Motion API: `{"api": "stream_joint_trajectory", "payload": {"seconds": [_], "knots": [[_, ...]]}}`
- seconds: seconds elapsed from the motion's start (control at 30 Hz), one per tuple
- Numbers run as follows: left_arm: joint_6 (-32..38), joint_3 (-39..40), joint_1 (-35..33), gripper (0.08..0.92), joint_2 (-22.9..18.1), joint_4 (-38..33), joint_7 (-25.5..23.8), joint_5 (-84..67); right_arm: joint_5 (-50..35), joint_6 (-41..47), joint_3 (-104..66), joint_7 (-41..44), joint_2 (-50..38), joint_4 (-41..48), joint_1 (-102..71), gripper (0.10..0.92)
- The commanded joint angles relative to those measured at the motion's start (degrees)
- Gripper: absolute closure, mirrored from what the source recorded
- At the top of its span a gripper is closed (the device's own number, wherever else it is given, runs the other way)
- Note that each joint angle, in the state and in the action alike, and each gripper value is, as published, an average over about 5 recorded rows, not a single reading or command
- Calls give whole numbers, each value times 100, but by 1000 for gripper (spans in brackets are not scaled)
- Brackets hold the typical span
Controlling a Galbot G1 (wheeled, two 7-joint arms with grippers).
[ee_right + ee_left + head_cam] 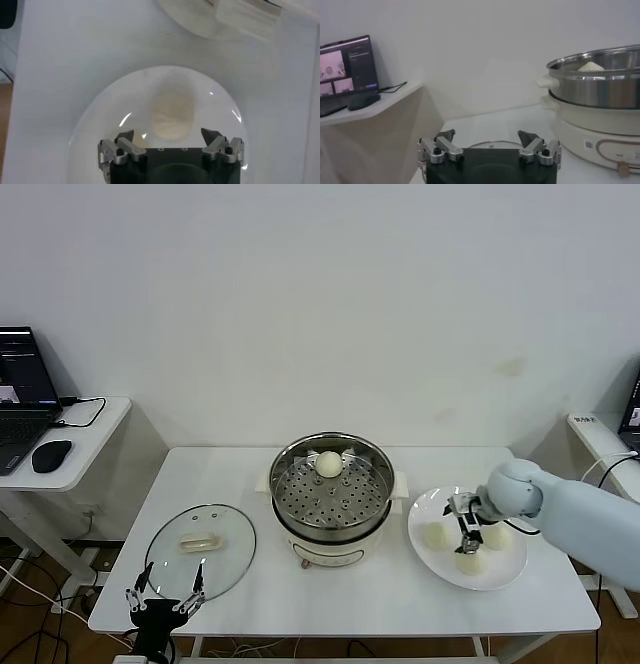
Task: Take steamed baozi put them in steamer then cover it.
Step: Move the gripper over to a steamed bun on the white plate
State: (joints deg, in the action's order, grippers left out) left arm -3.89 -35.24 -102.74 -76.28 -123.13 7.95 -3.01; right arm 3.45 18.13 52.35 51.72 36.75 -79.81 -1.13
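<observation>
Hovering spread above a baozi (pixel 171 116) on the plate (pixel 500 578), the right gripper (pixel 467 534) is seen; the left gripper (pixel 165 597) is parked spread beside the cover (pixel 200 549).

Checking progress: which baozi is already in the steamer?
The lone baozi at the steamer's far rim; the other three lie on the white plate under the right gripper.

pale blue arm (pixel 580 514), blk/silver grippers w/ screws

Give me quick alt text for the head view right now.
The right hand, open, hovers over three baozi on a white plate. One bun already sits in the steamer; the glass lid lies on the table, with the open left hand at its near edge.
</observation>
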Motion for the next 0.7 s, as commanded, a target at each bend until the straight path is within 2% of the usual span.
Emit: {"api": "stream_joint_trajectory", "payload": {"seconds": [0.03, 0.3, 0.7], "knots": [[2, 5, 10, 177, -5, 18, -4, 2, 127, 22, -238, -33, 341, 370, -319, 203], [4, 25, 37, 177, -21, 28, 0, 3, 202, 9, -339, -78, 374, 490, -400, 224], [3, 31, 26, 177, -36, -6, 2, 13, 198, 29, -414, 4, 350, 460, -401, 388]]}}
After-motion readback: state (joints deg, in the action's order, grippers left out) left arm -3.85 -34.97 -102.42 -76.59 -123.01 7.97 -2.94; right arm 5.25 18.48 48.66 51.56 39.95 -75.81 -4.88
